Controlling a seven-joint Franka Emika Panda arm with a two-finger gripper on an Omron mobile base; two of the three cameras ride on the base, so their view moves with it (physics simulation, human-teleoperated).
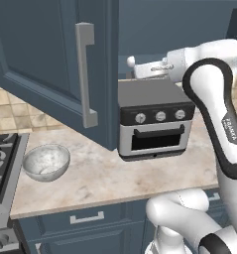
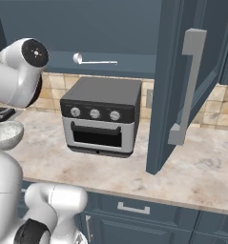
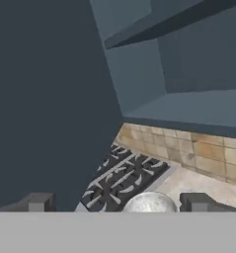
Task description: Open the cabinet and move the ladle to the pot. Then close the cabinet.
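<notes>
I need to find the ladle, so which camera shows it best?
The right base view: the ladle lies whole on the open cabinet's floor. The left base view shows its bowl end, the rest behind the arm.

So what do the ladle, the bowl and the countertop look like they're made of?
Ladle: likely polished metal, silver and shiny. Bowl: possibly stone or glazed ceramic, mottled grey-white speckle. Countertop: looks like polished marble or stone, beige with brownish veining.

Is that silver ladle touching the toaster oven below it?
Apart. The right base view shows the ladle lying up in the cabinet, above the toaster oven.
</notes>
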